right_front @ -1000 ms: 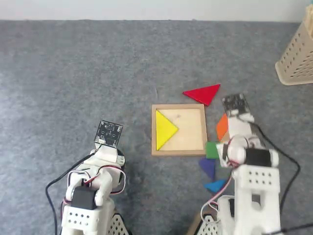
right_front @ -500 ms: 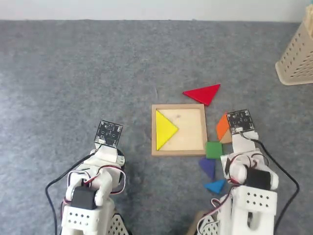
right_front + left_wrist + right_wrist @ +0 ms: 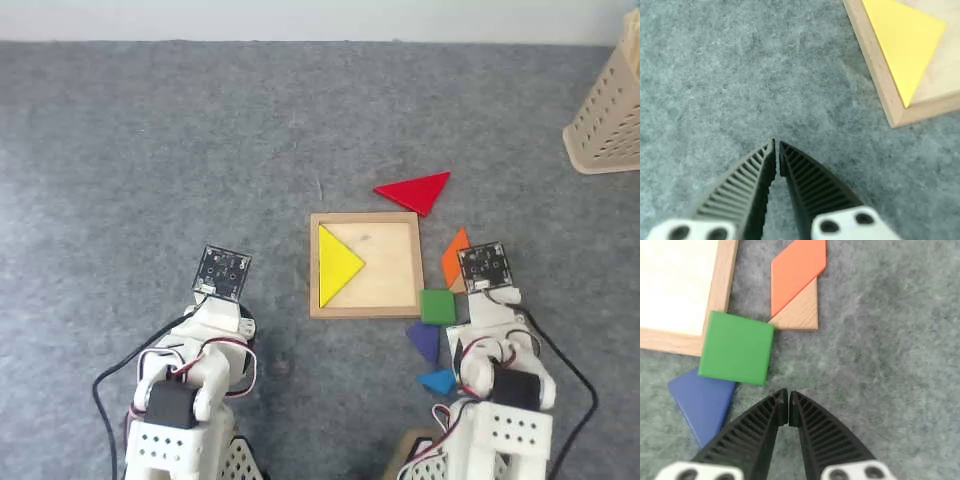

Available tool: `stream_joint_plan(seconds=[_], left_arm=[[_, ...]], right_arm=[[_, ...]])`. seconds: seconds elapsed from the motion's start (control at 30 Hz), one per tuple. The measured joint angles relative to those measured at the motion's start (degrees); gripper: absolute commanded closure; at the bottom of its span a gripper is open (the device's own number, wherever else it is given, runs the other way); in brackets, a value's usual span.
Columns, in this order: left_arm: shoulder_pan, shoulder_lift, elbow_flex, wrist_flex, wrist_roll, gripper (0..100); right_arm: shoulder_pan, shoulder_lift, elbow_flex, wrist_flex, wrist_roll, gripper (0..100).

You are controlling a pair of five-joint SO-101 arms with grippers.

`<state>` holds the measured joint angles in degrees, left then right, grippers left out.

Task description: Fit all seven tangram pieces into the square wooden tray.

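The right end effector (image 3: 788,399), clenched empty, hovers just short of the green square (image 3: 736,347), lying ahead toward the tray (image 3: 721,290); the left end effector (image 3: 776,150), clenched too, sits farther off.

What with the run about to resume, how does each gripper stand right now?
Left gripper: shut, holding nothing.
Right gripper: shut, holding nothing.

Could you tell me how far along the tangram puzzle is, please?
Done: the yellow triangle lies in the tray. In hand: nothing; left gripper and right gripper are shut, empty. Left: the red triangle, orange piece, wooden triangle, green square, purple triangle and blue triangle lie outside.
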<state>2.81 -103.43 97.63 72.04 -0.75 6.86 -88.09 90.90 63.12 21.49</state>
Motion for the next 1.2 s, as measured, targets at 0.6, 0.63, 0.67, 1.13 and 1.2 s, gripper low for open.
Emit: stream_joint_plan(seconds=[0.6,0.63,0.67,1.13,1.2], left_arm=[[0.0,0.0,0.0,0.0,0.0,99],[0.0,0.0,0.0,0.0,0.0,99],[0.0,0.0,0.0,0.0,0.0,99],[0.0,0.0,0.0,0.0,0.0,99],[0.0,0.0,0.0,0.0,0.0,99]], right_arm=[[0.0,-14.68,4.57,5.89,0.09,97.4],[0.0,-14.68,4.57,5.89,0.09,97.4],[0.0,-14.68,4.57,5.89,0.09,97.4],[0.0,-14.68,4.57,5.89,0.09,97.4],[0.0,-14.68,4.57,5.89,0.09,97.4]])
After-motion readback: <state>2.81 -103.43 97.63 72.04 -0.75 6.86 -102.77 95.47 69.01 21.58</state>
